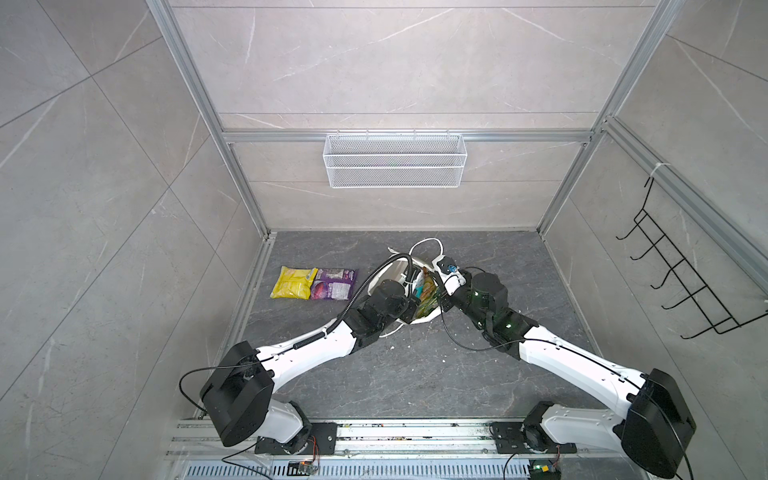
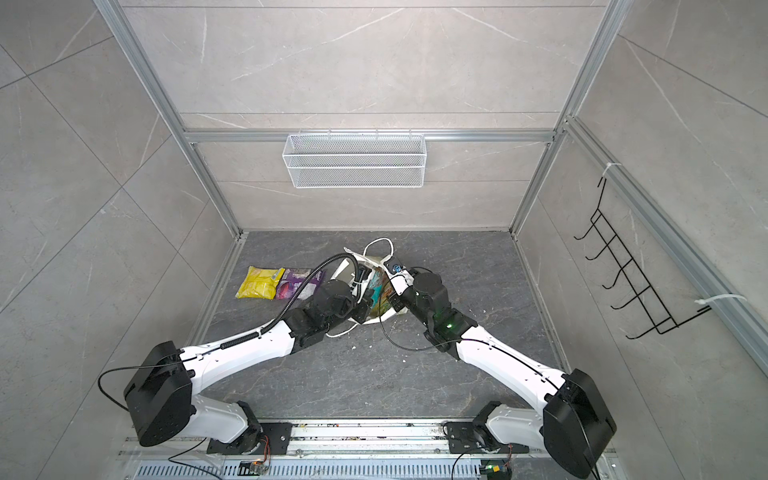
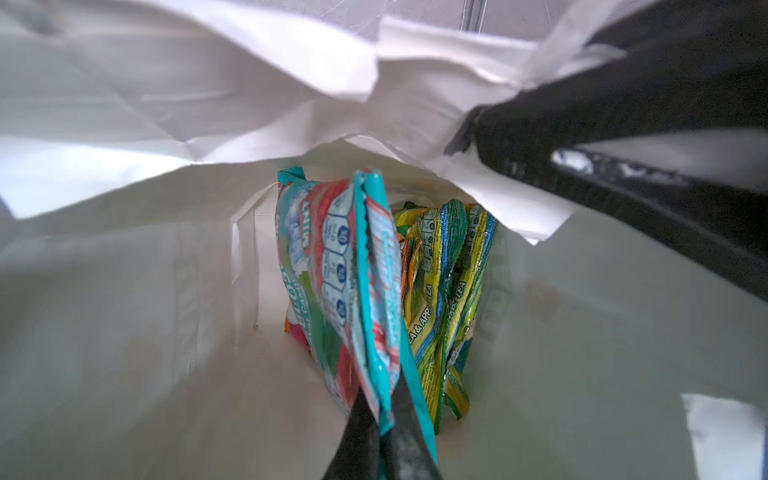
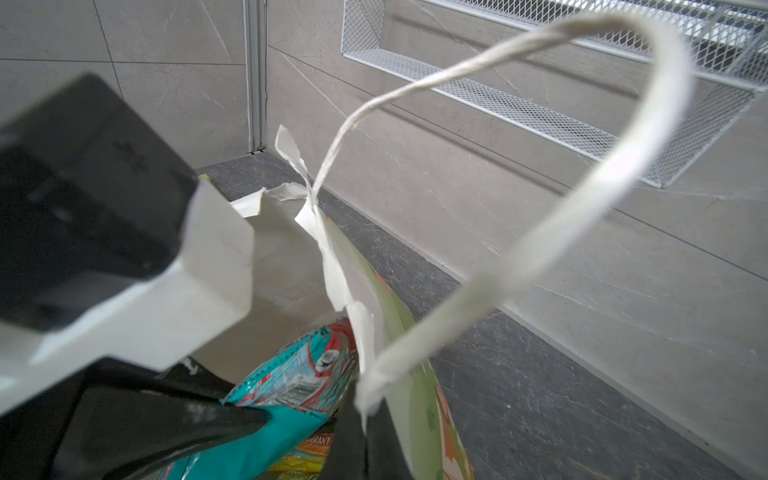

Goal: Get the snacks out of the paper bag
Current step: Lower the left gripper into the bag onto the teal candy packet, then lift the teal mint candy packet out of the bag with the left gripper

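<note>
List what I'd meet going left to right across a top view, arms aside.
yellow glossy snack packet → purple glossy snack packet → white paper carrier bag → black wire hook rack on the side wall

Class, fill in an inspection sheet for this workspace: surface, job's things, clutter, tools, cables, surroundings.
Surface: dark grey marbled tabletop.
Job's things: yellow packet and purple packet lie left of the paper bag; teal-red packet and green-yellow packets inside it.
Clutter: small white flecks near the bag.
Tools: left tool shut on the teal-red packet; right tool shut on the bag's rim.
Cables: black corrugated hose over the left arm; thin black cable looping beside the right arm.
Surroundings: white wire mesh basket on back wall; black hook rack on right wall.
</note>
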### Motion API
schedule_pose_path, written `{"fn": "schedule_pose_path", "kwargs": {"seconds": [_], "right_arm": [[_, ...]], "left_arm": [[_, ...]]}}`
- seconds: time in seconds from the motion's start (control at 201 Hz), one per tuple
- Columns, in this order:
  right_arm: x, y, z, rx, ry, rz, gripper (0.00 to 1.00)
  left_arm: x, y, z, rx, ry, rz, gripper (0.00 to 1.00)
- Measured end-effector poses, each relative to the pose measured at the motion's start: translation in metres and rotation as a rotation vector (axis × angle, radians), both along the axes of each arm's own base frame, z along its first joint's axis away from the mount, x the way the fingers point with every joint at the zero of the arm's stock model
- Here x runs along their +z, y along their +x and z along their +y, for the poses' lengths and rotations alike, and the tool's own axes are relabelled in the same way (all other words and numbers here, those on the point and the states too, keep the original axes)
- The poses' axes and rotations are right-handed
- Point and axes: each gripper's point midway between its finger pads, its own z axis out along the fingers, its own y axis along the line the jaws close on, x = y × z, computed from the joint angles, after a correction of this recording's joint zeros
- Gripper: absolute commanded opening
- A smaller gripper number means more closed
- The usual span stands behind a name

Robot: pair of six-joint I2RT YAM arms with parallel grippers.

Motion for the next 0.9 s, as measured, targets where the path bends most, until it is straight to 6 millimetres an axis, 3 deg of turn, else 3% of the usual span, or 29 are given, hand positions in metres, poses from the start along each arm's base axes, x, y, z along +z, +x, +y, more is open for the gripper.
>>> {"fn": "schedule_pose_path", "kwargs": {"seconds": [0.204,0.523,0.896], "right_arm": [[0.000,0.003,-0.005,-0.031,-0.002,0.001,0.00],[0.003,0.014,-0.021,-0.100,0.009,0.008,0.00],[0.003,0.027,-0.043,-0.180,0.027,0.041,0.00]], "left_arm": [[0.018,-0.010,0.008,-0.029,-0.013,-0.036,0.00],[0.099,-0.045,0.037,-0.094,-0.100,-0.190,0.00],[0.162,-0.068,0.078,-0.053,-0.146,-0.340,0.00]]}}
